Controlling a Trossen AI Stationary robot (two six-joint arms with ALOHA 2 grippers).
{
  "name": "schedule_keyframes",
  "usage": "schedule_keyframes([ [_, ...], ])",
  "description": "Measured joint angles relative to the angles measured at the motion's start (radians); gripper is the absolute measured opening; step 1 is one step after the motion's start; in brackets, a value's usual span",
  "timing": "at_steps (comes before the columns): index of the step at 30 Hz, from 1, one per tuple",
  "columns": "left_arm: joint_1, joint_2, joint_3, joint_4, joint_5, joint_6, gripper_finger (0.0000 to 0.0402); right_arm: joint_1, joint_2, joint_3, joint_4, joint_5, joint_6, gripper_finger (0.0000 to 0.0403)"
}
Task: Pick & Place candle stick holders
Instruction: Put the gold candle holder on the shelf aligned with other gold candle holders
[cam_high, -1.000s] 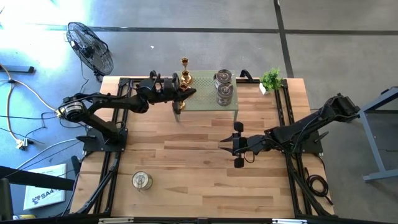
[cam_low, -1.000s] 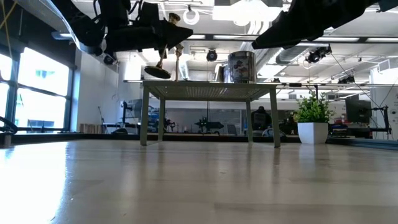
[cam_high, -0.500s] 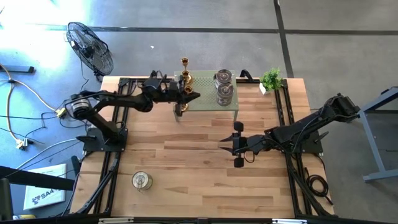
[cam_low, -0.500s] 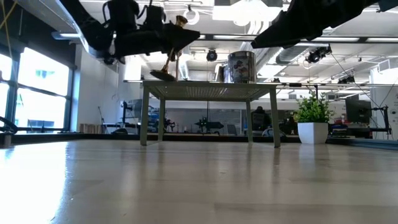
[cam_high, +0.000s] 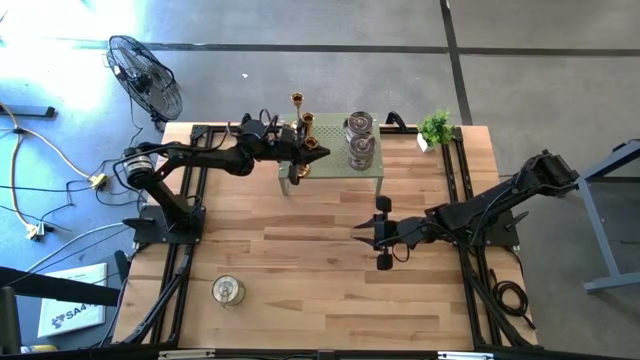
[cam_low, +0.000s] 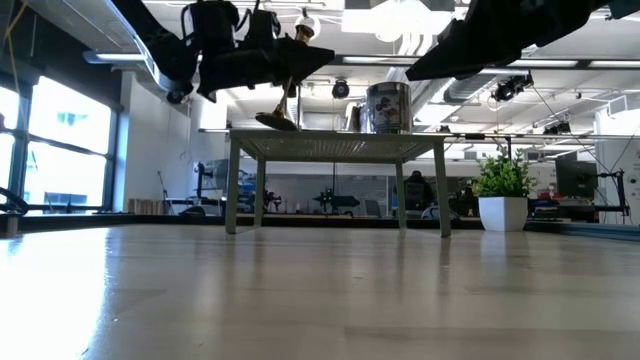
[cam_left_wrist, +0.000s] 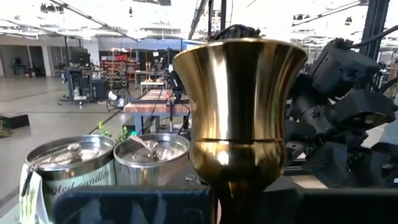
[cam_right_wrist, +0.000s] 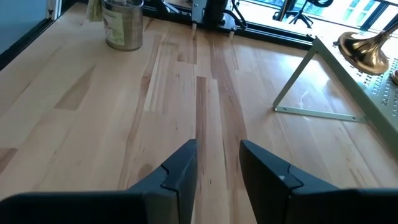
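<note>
Gold holder, gripped tilted in your left gripper, looks rigid, slick, top-heavy—hold its stem; right gripper waits, jaws open.

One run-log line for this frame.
left pincer: shut on gold holder, tilted over raised rack | right pincer: open, mid-table | one silver jar off rack

A gold candle stick holder shows mirror-polished, smooth metal reflecting the room. Beside it, two silver-grey jar holders have shiny metal lids; one carries a paper label. The worktop is pale, matt wood with visible grain. The raised shelf appears perforated, matt metal. The right gripper looks matt black plastic.
</note>
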Motion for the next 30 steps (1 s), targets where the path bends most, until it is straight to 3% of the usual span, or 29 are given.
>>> schedule_keyframes([
  [30, 0.001, -0.004, -0.001, -0.149, -0.072, 0.121, 0.0002, 0.0, 0.0, 0.0, -0.026, -0.039, 0.001, 0.0114],
])
